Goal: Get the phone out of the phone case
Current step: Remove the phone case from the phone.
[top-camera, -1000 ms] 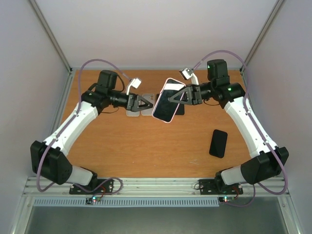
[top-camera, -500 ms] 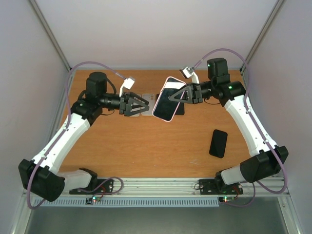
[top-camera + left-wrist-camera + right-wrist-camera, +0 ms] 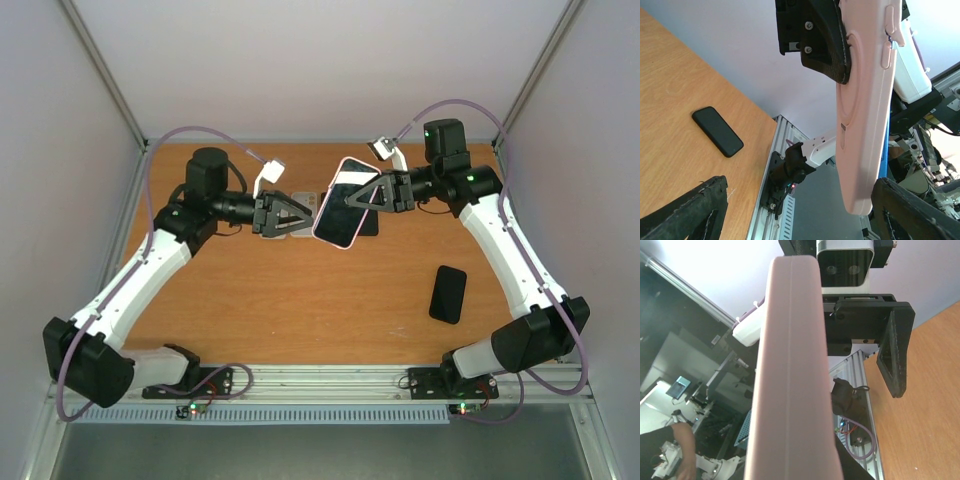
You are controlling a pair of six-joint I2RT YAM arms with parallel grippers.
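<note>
The pink phone case (image 3: 343, 208) hangs tilted above the back middle of the table, with my right gripper (image 3: 357, 203) shut on its right edge. A dark face, apparently the phone (image 3: 350, 192), shows inside the pink rim. My left gripper (image 3: 306, 213) is open, its tips just left of the case and not touching it. In the left wrist view the case's pink back (image 3: 865, 100) stands upright between and beyond my open fingers (image 3: 687, 212), with the right gripper's dark fingers clamped near its top. The right wrist view shows the case edge-on (image 3: 795, 385), with the left gripper beyond it.
A black phone (image 3: 447, 293) lies flat on the wooden table at the right, also seen in the left wrist view (image 3: 717, 131). Pale flat items (image 3: 272, 232) lie under the left gripper, and a dark flat item (image 3: 369, 225) lies behind the case. Frame rails border the table.
The left arm pulled back and swung left, then eased right again toward the case, its jaws staying open. The right arm and the case have not moved.
</note>
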